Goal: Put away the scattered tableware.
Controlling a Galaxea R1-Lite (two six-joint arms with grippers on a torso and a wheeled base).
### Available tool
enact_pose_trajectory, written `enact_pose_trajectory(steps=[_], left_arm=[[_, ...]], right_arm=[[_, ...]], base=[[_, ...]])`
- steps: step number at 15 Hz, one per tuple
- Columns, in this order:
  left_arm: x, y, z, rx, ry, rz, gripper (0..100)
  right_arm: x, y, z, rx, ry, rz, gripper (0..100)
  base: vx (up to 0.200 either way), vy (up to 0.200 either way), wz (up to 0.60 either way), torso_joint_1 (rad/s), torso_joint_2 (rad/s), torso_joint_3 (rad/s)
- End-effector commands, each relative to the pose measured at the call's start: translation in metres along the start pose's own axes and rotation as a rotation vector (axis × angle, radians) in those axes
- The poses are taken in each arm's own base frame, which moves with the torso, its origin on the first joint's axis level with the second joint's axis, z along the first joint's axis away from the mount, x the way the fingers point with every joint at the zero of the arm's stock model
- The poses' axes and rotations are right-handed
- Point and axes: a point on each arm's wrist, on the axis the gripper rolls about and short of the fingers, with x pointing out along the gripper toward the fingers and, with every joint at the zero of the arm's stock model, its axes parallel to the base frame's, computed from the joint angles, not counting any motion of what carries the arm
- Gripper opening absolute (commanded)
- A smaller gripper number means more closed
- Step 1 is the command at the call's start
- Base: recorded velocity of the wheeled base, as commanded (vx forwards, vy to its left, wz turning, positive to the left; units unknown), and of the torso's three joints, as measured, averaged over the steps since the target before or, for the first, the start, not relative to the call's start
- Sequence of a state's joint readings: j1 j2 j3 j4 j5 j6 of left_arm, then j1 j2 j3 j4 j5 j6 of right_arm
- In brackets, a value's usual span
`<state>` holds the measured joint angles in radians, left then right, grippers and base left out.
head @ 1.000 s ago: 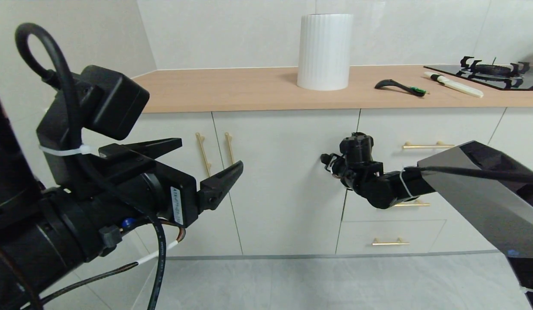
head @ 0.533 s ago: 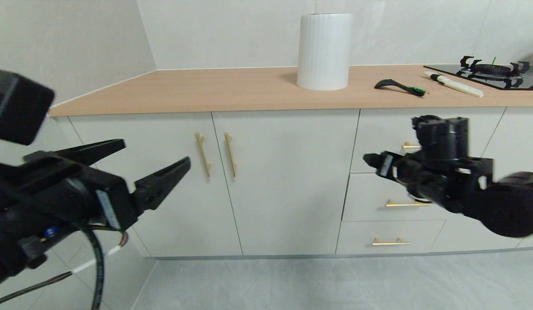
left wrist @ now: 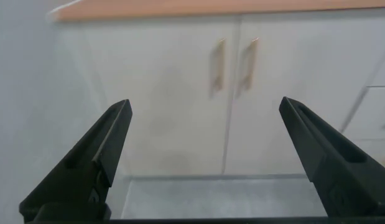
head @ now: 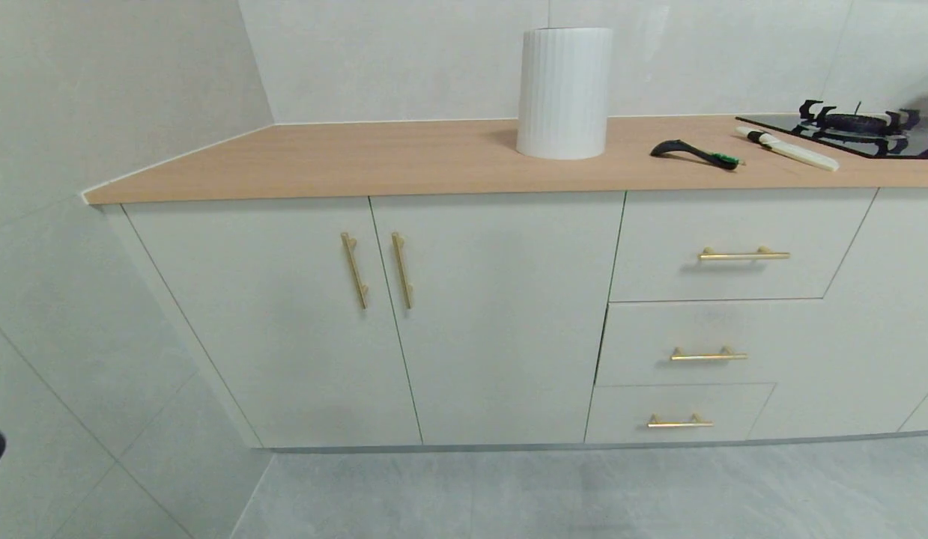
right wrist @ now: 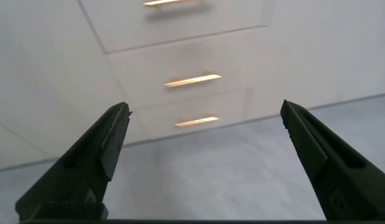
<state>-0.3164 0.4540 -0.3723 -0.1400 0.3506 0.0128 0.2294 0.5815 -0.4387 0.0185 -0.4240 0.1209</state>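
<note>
Okay, my left gripper (left wrist: 204,106) has its fingers spread wide with nothing between them, facing the cabinet doors (left wrist: 180,118); right gripper (right wrist: 204,107) same, fingers wide apart and empty, low by the drawers (right wrist: 192,56) and floor (right wrist: 211,168). Farther off on the bench (head: 359,157), a black-handled utensil (head: 694,152) lies just beside a cream knife-like utensil (head: 789,147), both to the right of the white ribbed canister (head: 563,92) and near the hob (head: 860,123).
</note>
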Motion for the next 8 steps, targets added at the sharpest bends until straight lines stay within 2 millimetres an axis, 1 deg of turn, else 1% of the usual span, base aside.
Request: enact_pose_trajectory(steps=[1,2,3,5,8], left_arm=[[-0.0494,0.0098,-0.0555,-0.022,-0.050,0.082,100],[-0.0498,0.0096,-0.0583,-0.031,-0.042,0.096,100],[-0.0501,0.0097,-0.0568,-0.053,-0.052,0.096,100],[-0.0505,0.0074,-0.0578,-0.047,-0.050,0.144,100],[-0.0536,0.0054,-0.0614,-0.042,-0.067,0.176,100]], right_arm=[[-0.0859,-0.0383,-0.0369,0.038,-0.214,-0.047,100],[-0.0904,-0.0403,-0.0311,0.088,-0.240,-0.088,100],[-0.0917,-0.0414,-0.0296,0.094,-0.247,-0.123,100],[-0.0907,-0.0440,-0.0352,0.091,-0.207,-0.248,100],[-0.0934,-0.0421,-0.0349,0.098,-0.213,-0.324,100]], base=[[0.000,0.000,0.00,0.000,0.00,0.000],[0.000,0.000,0.00,0.000,0.00,0.000],[0.000,0.000,0.00,0.000,0.00,0.000],[0.000,0.000,0.00,0.000,0.00,0.000],[0.000,0.000,0.00,0.000,0.00,0.000]])
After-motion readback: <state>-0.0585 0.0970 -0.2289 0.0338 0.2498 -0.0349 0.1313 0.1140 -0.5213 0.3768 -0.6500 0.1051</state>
